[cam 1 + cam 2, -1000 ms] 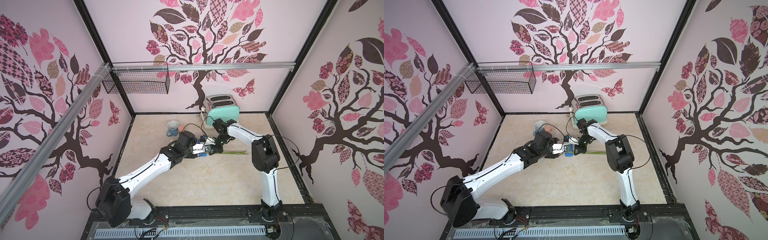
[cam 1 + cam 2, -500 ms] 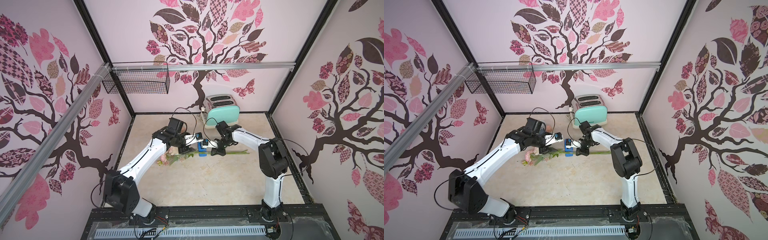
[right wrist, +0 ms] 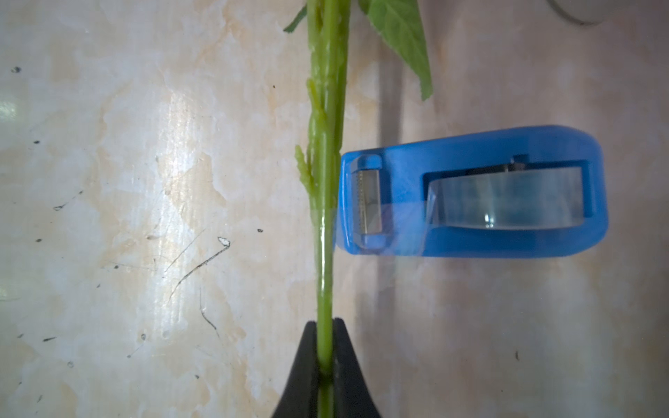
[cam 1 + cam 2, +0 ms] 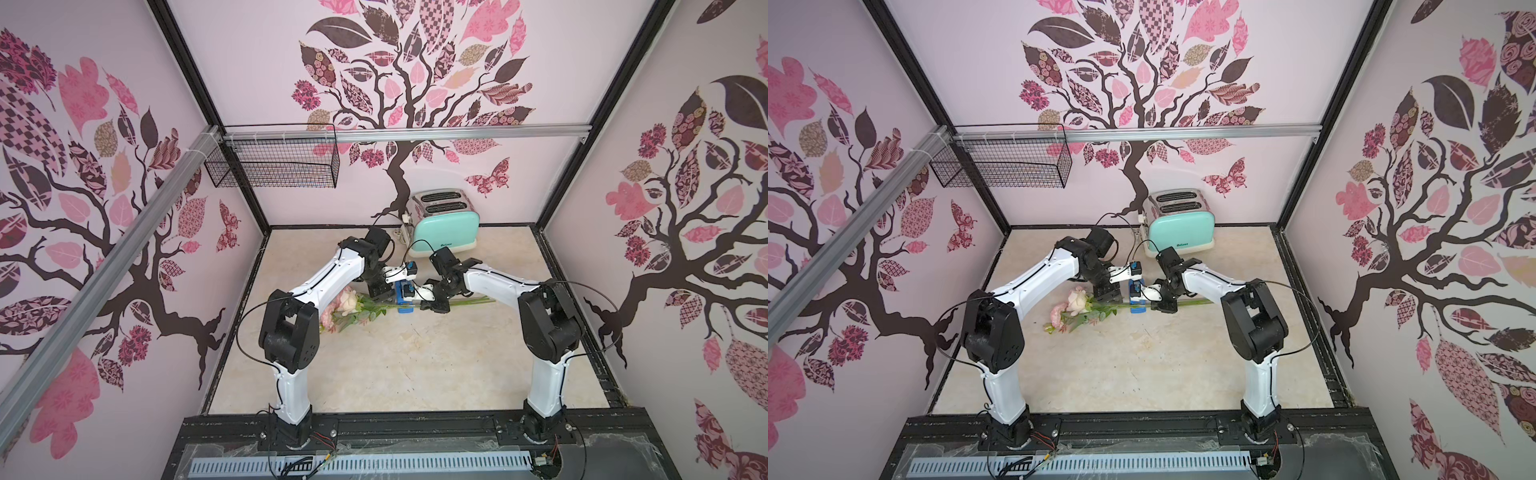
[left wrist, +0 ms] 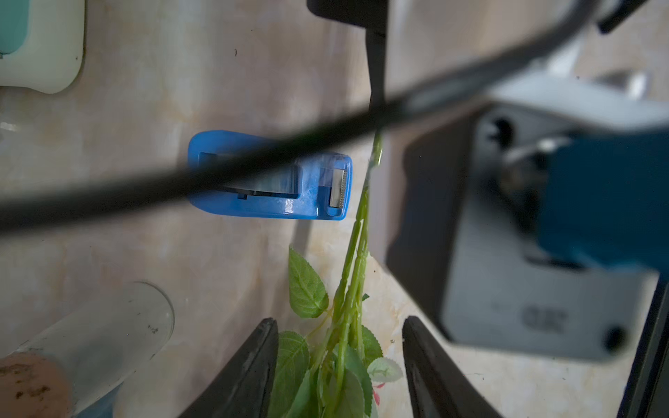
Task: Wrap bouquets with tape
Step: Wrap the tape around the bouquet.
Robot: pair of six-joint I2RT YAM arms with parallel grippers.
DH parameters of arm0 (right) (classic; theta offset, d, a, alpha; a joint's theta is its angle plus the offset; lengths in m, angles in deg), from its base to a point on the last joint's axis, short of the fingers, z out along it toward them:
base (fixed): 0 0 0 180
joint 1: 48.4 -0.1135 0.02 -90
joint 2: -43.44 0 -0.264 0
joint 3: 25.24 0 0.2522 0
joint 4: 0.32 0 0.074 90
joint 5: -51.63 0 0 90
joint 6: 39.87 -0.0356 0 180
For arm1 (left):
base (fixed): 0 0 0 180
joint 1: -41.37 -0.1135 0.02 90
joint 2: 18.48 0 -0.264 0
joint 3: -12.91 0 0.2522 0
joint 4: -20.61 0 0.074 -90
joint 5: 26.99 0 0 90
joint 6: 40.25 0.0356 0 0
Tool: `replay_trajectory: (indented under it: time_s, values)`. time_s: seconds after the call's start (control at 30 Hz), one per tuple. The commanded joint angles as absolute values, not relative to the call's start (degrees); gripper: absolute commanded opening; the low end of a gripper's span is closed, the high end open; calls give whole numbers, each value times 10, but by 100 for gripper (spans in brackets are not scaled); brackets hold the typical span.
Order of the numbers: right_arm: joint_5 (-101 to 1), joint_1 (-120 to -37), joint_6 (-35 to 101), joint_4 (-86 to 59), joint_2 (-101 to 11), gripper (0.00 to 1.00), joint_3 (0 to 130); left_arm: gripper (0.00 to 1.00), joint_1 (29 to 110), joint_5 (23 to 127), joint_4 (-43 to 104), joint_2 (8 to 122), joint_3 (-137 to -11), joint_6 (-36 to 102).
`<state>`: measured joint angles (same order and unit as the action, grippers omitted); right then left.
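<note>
Bouquet point(image 4: 350, 302) newly uncovered, left end effector point(image 5: 339, 325) parted

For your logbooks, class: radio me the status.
Right pincer shut on stems. Left pincer open, astride stems. Dispenser beside stems. Cable across left wrist view.

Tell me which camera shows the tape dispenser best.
Right wrist: the tape dispenser is whole and sharp, roll and cutter both clear, beside the flower stems. Left wrist shows it too, but a blurred black cable crosses it. In both top views it is only a small blue sliver, largely covered.
</note>
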<state>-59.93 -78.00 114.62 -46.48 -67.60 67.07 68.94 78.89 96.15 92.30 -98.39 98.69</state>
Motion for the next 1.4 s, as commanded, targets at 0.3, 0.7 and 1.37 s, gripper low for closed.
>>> replay_trajectory:
  time_s: [0.3,0.7,1.37]
  values:
    - [-566,-806,1160,-304,-594,0,565,58,691,814,1030,986,-1039,991]
    - [-540,-812,1173,-193,-556,0,496,57,705,830,1034,998,-1030,997]
    - [-532,-824,1188,-130,-528,0,451,55,715,794,993,1015,-998,996]
